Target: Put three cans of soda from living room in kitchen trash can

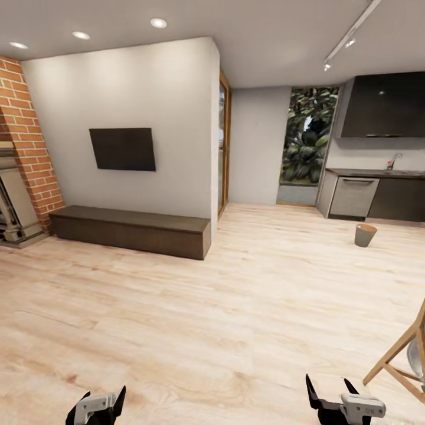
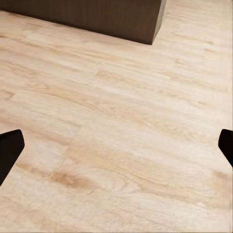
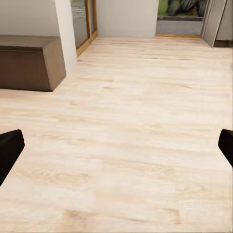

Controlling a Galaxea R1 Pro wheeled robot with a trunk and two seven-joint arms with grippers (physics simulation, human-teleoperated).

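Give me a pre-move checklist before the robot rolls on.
1. Left hand open and empty: ok.
2. Right hand open and empty: ok.
3. Small grey tapered bin located, upright on the kitchen floor: ok.
4. Orange soda cans located: not ok.
5. Light wood floor ahead free of obstacles: ok.
6. Wooden-framed chair close beside the right hand, clearance: cannot tell.

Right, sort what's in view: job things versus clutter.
Job:
bin on the kitchen floor
left gripper, open, nothing in it
right gripper, open, nothing in it

Clutter:
bench
TV
brick fireplace
wooden-framed chair
dishwasher
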